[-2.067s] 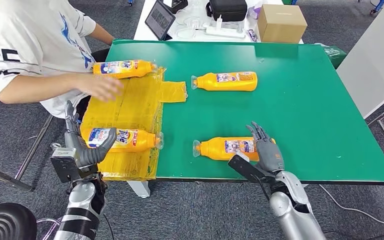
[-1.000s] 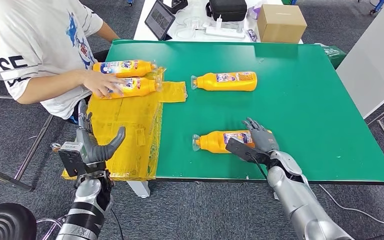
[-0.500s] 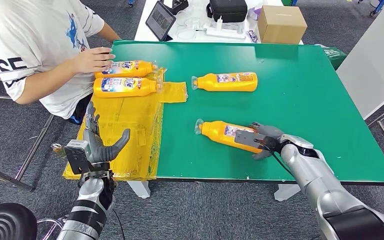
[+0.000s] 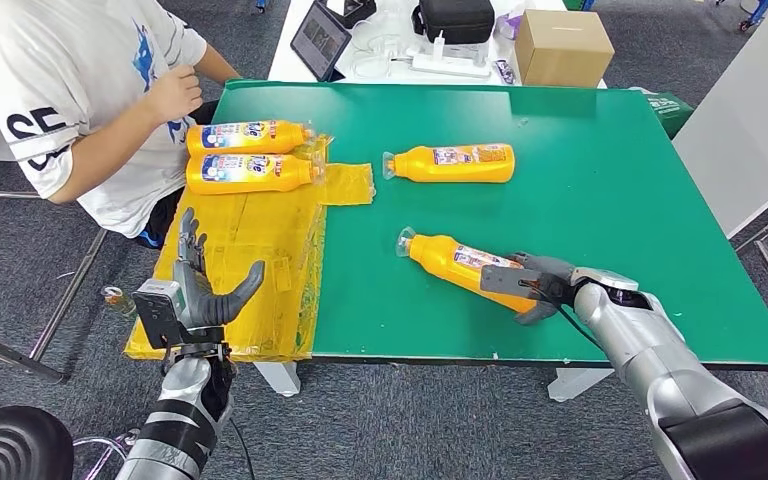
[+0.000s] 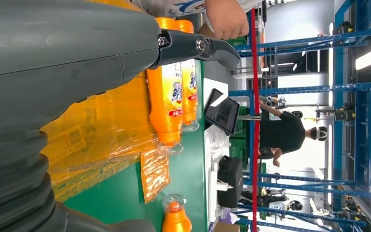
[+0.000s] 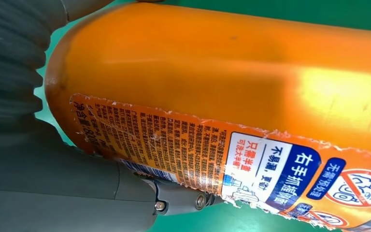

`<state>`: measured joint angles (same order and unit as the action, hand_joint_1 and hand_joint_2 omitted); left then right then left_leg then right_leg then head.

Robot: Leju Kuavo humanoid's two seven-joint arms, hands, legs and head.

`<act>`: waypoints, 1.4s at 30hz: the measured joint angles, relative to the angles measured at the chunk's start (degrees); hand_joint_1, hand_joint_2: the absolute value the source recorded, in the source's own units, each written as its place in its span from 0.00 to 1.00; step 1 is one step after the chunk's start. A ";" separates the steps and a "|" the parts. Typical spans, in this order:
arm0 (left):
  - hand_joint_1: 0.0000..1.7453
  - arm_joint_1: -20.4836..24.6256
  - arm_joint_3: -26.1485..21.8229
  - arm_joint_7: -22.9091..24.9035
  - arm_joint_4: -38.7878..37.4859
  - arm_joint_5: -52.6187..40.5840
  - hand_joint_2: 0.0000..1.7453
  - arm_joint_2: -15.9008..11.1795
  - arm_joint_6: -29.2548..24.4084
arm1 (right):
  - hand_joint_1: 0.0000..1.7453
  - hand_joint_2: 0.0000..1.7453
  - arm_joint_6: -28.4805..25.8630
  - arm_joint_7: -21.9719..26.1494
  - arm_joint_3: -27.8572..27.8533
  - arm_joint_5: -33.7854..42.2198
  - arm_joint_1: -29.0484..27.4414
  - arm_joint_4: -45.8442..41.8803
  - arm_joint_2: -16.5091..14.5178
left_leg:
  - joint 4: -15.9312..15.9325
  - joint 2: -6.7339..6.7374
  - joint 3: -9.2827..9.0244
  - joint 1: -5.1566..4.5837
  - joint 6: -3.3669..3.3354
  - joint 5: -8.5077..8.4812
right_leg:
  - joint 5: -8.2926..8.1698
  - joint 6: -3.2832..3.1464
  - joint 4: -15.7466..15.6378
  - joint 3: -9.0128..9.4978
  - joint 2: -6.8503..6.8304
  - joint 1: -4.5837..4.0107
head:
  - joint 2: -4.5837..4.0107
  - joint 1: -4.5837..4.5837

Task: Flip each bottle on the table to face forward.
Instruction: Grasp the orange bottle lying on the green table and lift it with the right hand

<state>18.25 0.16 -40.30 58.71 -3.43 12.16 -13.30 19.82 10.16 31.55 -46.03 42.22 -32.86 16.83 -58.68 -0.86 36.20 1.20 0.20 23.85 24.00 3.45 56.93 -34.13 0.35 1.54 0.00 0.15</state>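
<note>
The right hand (image 4: 528, 285) has its fingers clamped around the base of the near orange detergent bottle (image 4: 450, 262), which lies tilted on the green surface (image 4: 600, 200), cap pointing away; the grip suits rolling it over (its back label of small print faces the wrist camera). The left hand (image 4: 200, 290) hovers over the yellow plastic sheet (image 4: 260, 250), fingers apart, holding nothing. A person's hand (image 4: 175, 95) is raised near two label-up bottles (image 4: 250, 155). Another bottle (image 4: 450, 163) lies farther back. Grey carpet surrounds.
</note>
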 joint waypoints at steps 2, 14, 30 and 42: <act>0.00 -0.01 -0.08 0.00 -0.06 0.22 1.00 0.09 0.08 | 0.72 1.00 -1.48 -0.45 0.51 0.85 -0.12 0.01 0.07 | 0.00 0.00 0.00 0.00 0.00 0.00 | 0.00 0.00 0.00 0.00 0.00 0.00 | 0.00 0.00; 0.00 -0.60 -0.58 0.00 -0.34 0.02 1.00 0.66 1.39 | 1.00 1.00 -22.79 -2.32 -0.87 5.99 -8.22 -5.03 -1.86 | 0.01 0.02 -0.05 0.02 0.00 0.00 | 0.00 0.00 0.00 0.03 0.03 -0.03 | 0.00 0.00; 0.00 -2.98 -0.81 1.81 -0.50 -1.12 1.00 1.56 3.16 | 1.00 1.00 -41.47 5.00 -15.58 4.92 -23.76 -26.61 -11.16 | 0.02 -0.03 0.28 0.00 0.00 0.01 | 0.02 -0.01 0.01 -0.27 -0.03 0.00 | 0.00 -0.01; 0.00 -5.13 0.46 4.92 2.45 4.98 1.00 2.47 6.82 | 1.00 1.00 -52.34 19.24 -24.75 14.62 -33.88 -43.96 -19.90 | 0.03 -0.02 0.38 0.01 0.01 0.02 | 0.03 -0.02 0.01 -0.39 -0.02 -0.01 | 0.00 -0.01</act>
<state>13.12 0.62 -35.38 61.16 1.56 14.64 -6.48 -32.51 29.41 6.79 -31.41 8.34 -76.81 -3.07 -58.65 -0.88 36.57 1.20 0.21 23.87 24.03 3.43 56.94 -34.53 0.34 1.53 0.00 0.14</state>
